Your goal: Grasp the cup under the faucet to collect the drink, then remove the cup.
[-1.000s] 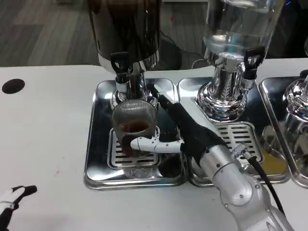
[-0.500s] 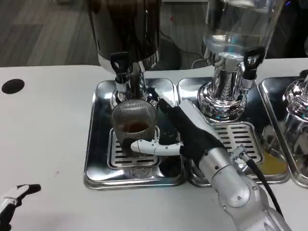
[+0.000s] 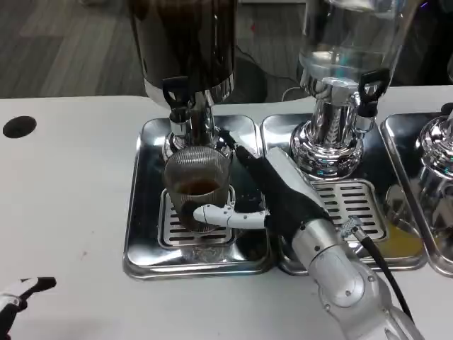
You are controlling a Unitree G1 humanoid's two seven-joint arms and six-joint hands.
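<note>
A clear ribbed cup (image 3: 197, 185) with dark drink at its bottom stands on the grate of the left steel tray (image 3: 145, 234), just below the black-handled faucet (image 3: 178, 99) of the dark dispenser. My right hand (image 3: 272, 195) is open around the cup from its right side, with a white finger across the cup's front and black fingers reaching behind it. At the bottom left corner my left hand (image 3: 18, 294) shows just its fingertips, holding nothing that I can see.
A second dispenser (image 3: 340, 85) with a clear tank stands on its own tray (image 3: 354, 205) to the right. A third dispenser (image 3: 439, 163) sits at the right edge. A black hole (image 3: 19, 126) marks the white table at far left.
The cup and my right hand have barely shifted. My left hand has stayed in place at the bottom left.
</note>
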